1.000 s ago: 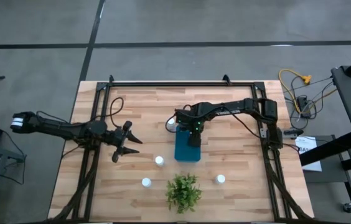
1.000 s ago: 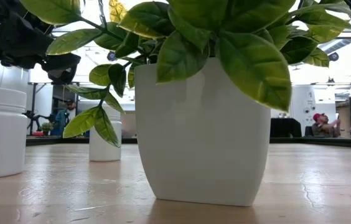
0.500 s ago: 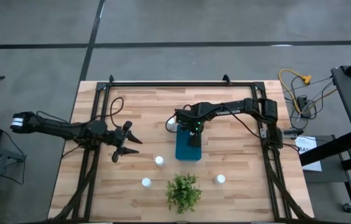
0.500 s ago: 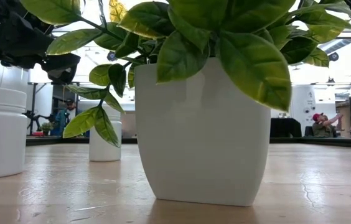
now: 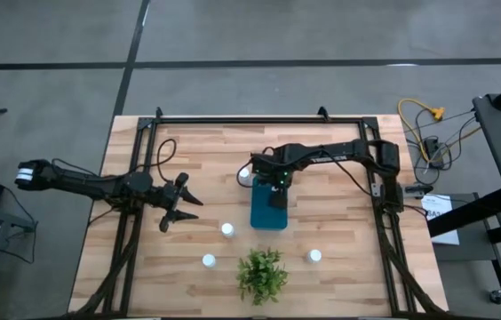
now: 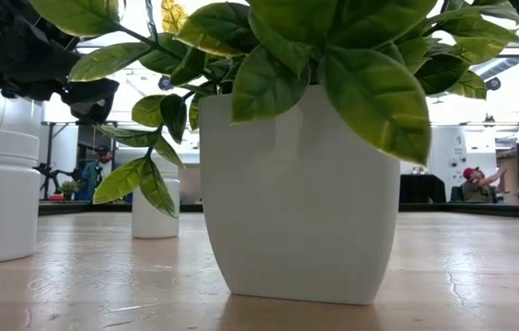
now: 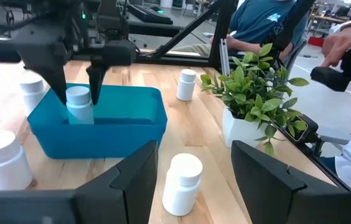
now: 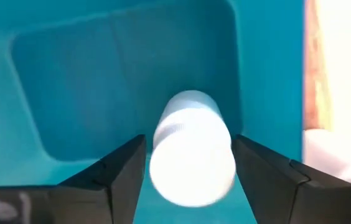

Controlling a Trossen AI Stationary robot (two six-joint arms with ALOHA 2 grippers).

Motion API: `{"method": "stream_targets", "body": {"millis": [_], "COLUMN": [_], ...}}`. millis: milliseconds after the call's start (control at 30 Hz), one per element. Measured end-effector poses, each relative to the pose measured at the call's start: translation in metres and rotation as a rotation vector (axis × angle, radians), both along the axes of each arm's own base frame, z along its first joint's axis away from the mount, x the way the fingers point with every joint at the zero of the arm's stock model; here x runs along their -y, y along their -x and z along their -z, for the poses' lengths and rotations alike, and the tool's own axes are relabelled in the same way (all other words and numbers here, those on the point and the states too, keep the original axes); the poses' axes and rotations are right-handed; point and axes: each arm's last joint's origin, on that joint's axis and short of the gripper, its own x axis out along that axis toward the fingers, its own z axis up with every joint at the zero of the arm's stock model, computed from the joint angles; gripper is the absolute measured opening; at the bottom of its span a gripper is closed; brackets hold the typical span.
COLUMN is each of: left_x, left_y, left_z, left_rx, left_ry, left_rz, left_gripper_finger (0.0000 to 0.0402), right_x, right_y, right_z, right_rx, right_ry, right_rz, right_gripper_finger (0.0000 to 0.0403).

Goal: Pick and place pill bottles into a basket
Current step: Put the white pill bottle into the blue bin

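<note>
Two arms in view; landmark is the basket (image 5: pixel 267 210), teal, at table centre.

Right arm: reaches from the right-hand edge across to the basket, elbow folded, wrist pitched straight down. Right gripper (image 5: pixel 274 189) hangs over the basket's far end. Its fingers (image 8: pixel 121 174) stand apart, one on each side of a pill bottle (image 8: pixel 192 148) that stands upright inside the basket against the far wall. Narrow gaps show between pads and bottle in the right wrist view; whether either pad touches, cannot tell. The left wrist view shows the same bottle (image 7: pixel 79 104) resting on the basket floor between the two downward fingers.

Left arm: stretched low along the table, well to the left of the basket, wrist level, pointing toward it. Left gripper (image 5: pixel 182 201) is spread and empty.

Other bottles, relative to basket:
- one (image 5: pixel 245 177) just beside its far left corner
- one (image 5: pixel 227 229) near its near left corner
- one (image 5: pixel 209 260) farther out on that side
- one (image 5: pixel 314 256) off the near right corner

Plant (image 5: pixel 261 274) sits in a white pot (image 6: pixel 299 198) just in front of the basket's near end.
</note>
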Motion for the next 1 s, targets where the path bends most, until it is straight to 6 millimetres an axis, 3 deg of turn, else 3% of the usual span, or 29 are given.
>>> {"method": "stream_targets", "body": {"millis": [300, 567, 767, 1000], "left_x": [0.0, 0.0, 0.0, 0.0], "left_y": [0.0, 0.0, 0.0, 0.0], "left_z": [0.0, 0.0, 0.0, -0.004], "left_rx": [0.002, 0.001, 0.002, 0.036], "left_ry": [0.0, -0.007, -0.008, -0.006], "left_rz": [0.0, 0.002, 0.002, 0.002], "left_gripper_finger": [0.0188, 0.0188, 0.0188, 0.0188], "right_x": [0.0, -0.002, -0.005, -0.01], "right_y": [0.005, 0.037, 0.068, 0.104], "right_z": [-0.055, -0.092, -0.092, -0.064], "right_rx": [0.145, 0.175, 0.214, 0.384], "right_ry": [0.032, 0.139, 0.202, 0.222], "right_rz": [0.002, 0.022, 0.062, 0.123], "right_gripper_finger": [0.0223, 0.0223, 0.0223, 0.0224]}}
